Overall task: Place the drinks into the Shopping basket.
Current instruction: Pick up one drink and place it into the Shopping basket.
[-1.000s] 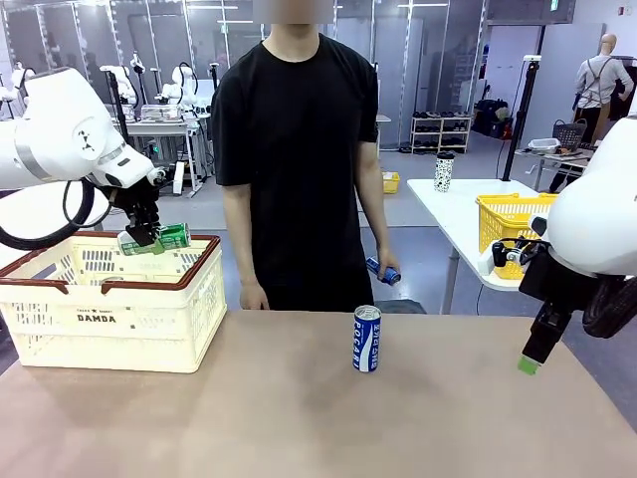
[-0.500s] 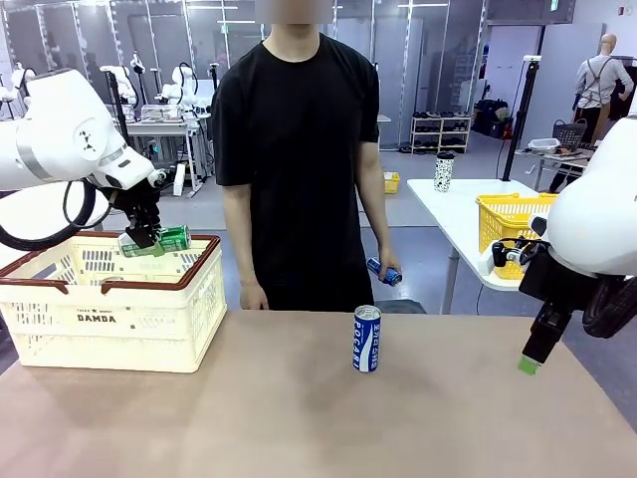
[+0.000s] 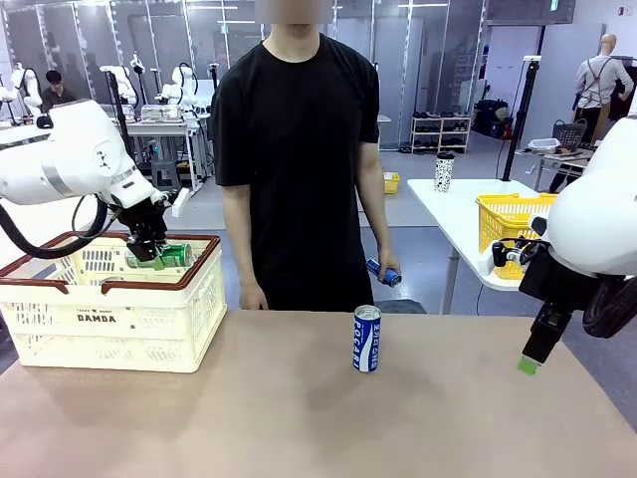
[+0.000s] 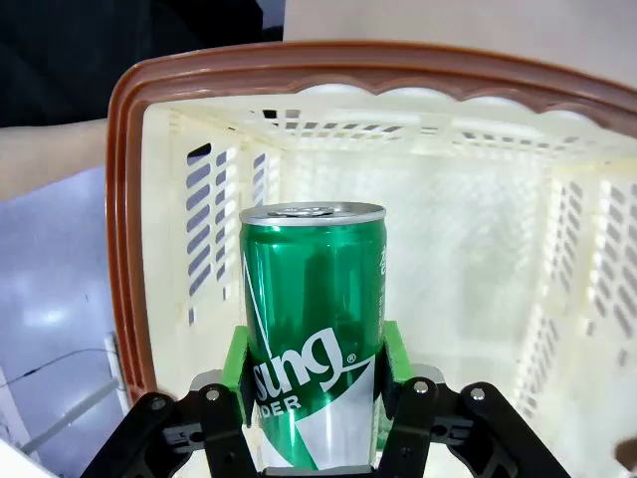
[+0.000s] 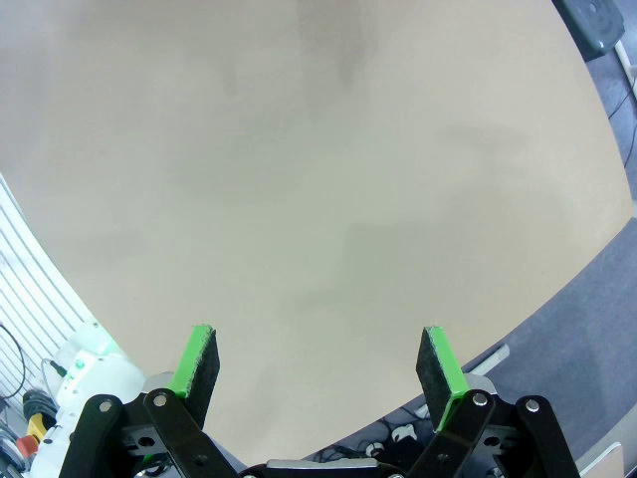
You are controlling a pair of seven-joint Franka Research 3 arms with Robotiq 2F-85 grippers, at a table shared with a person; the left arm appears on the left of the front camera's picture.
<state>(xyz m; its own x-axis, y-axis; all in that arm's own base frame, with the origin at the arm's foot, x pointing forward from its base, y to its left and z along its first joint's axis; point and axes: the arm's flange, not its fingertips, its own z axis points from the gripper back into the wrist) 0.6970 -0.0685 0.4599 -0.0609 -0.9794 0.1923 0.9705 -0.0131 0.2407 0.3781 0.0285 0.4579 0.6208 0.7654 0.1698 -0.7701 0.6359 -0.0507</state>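
Currently three drink cans in view: one green metal can and two slim blue-and-white cans. The left gripper is clamped on the green metal can, a pad on either side, and holds it sideways at rim level over the open top of the one cream lattice Shopping basket. One upright blue-and-white can stands mid-table on the tan table, well apart from the basket. The second blue-and-white can is in the person's hand. The right gripper hangs near the table's right edge, jaws spread, nothing between them.
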